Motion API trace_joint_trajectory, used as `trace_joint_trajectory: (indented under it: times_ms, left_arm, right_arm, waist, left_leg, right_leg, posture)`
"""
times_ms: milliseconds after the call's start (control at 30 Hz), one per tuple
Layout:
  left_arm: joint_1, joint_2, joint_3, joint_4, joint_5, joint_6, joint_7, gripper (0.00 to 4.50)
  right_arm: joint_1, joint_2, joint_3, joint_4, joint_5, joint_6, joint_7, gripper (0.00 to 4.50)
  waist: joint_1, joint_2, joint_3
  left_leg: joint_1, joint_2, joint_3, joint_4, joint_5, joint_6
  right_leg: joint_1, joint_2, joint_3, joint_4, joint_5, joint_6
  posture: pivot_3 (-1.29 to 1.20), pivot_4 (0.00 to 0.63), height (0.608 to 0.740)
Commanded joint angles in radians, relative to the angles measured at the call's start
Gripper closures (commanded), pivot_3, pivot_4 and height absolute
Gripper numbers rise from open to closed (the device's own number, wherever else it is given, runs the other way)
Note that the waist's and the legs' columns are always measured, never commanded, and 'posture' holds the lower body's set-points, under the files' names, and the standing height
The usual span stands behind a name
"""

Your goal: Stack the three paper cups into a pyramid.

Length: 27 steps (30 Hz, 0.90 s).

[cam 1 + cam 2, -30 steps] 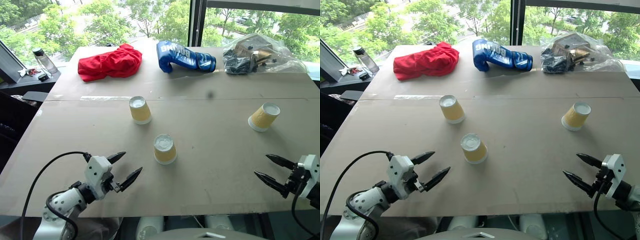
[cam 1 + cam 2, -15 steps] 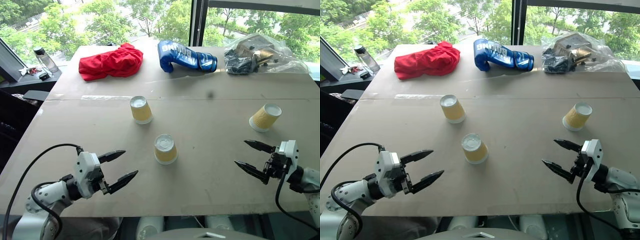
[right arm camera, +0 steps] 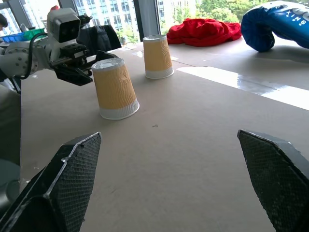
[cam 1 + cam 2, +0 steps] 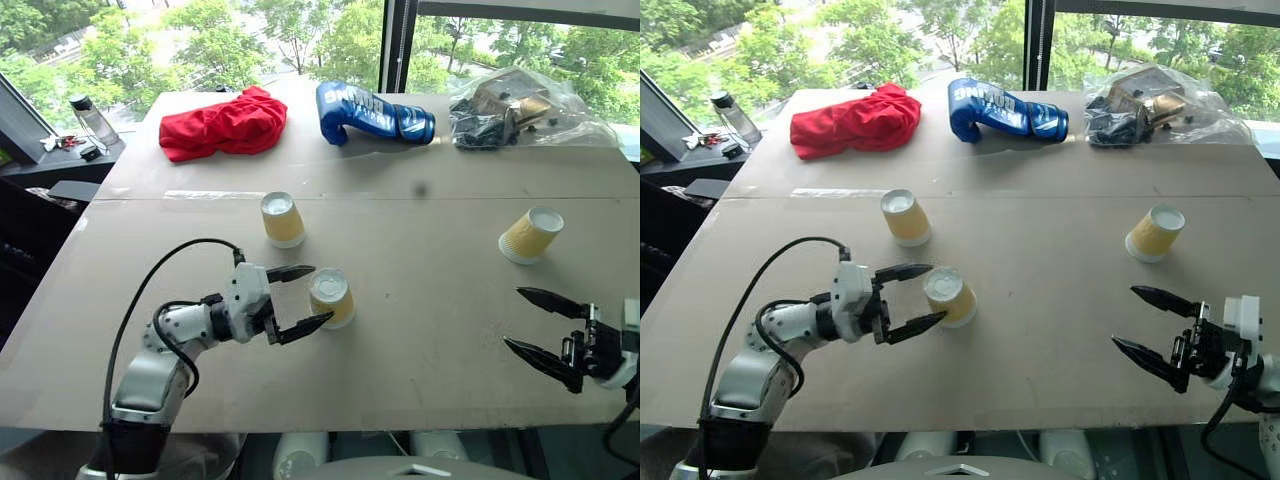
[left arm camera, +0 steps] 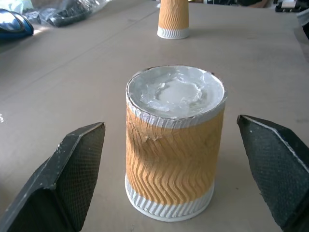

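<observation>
Left gripper (image 4: 303, 298) fingers spread wide, straddling the nearest cup (image 4: 331, 297) from the robot's left; the pads flank it on either side, no contact visible in the left wrist view. Right gripper (image 4: 535, 323) also spread wide, nothing between its fingers, hovering over bare table (image 4: 430, 270) near the front right edge.

All three cups are upside down, white base up, rim on the table, so nothing shows inside them. Nearest cup's wall looks slightly dented near the top (image 5: 145, 137). Second cup (image 4: 282, 219) sits further back and a bit left, near the first but apart. Third cup (image 4: 531, 234) is well off to the right, looks slightly tilted, hard to be sure. No stacking yet, all separate.

Far edge of table: red cloth (image 4: 222, 124) left, blue boxing glove (image 4: 370, 113) middle, clear plastic bag (image 4: 520, 108) with dark parts right. Water bottle (image 4: 90, 121) on a side ledge at far left. Surface between the cups is bare.
</observation>
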<state>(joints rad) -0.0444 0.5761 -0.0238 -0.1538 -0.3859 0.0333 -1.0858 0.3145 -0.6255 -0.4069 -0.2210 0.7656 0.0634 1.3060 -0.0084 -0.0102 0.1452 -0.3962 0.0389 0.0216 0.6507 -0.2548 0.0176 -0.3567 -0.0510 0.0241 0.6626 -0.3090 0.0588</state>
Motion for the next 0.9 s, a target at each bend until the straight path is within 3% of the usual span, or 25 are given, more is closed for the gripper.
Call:
trace_joint_trajectory:
  times_ms: [33,733,767,833,900]
  left_arm:
    - [-0.038,-0.026,-0.016,0.036,0.018,-0.049,0.004,0.0]
    - [-0.089,-0.054,-0.055,0.126,0.029,-0.107,-0.05,0.0]
    - [-0.092,-0.057,-0.053,0.123,0.024,-0.101,-0.048,0.4]
    - [-0.097,-0.062,-0.051,0.118,0.02,-0.094,-0.043,0.76]
    - [-0.102,-0.065,-0.051,0.113,0.02,-0.089,-0.038,1.58]
  right_arm:
    - [0.024,-0.013,-0.042,-0.084,0.046,0.023,-0.013,0.03]
    - [0.006,-0.082,-0.019,-0.165,0.074,0.034,0.128,0.03]
    - [0.007,-0.08,-0.018,-0.165,0.073,0.035,0.128,0.0]
    - [0.009,-0.076,-0.017,-0.165,0.072,0.034,0.129,0.0]
    - [0.011,-0.074,-0.016,-0.163,0.072,0.031,0.131,0.0]
  waist:
    - [-0.005,0.0,0.0]
    - [0.002,0.0,0.0]
    - [0.002,0.0,0.0]
    - [0.002,0.0,0.0]
    - [0.002,0.0,0.0]
  left_leg:
    - [0.0,0.0,0.0,0.0,0.0,0.0]
    - [0.0,0.001,-0.001,0.0,0.0,0.0]
    - [0.0,0.001,-0.001,0.0,0.0,0.0]
    - [0.0,0.001,-0.001,0.0,0.0,0.0]
    - [0.0,0.001,-0.001,0.0,0.0,0.0]
  right_leg:
    - [0.0,0.0,0.0,0.0,0.0,0.0]
    - [0.0,0.0,0.0,0.0,0.0,0.0]
    - [0.0,0.0,-0.001,0.0,0.0,0.0]
    - [0.0,0.0,0.0,0.0,0.0,0.0]
    - [0.0,0.0,-0.001,0.0,0.0,0.0]
  posture:
    - [0.0,0.15,0.74]
    - [0.0,0.15,0.74]
    - [0.0,0.15,0.74]
    - [0.0,0.15,0.74]
    - [0.0,0.15,0.74]
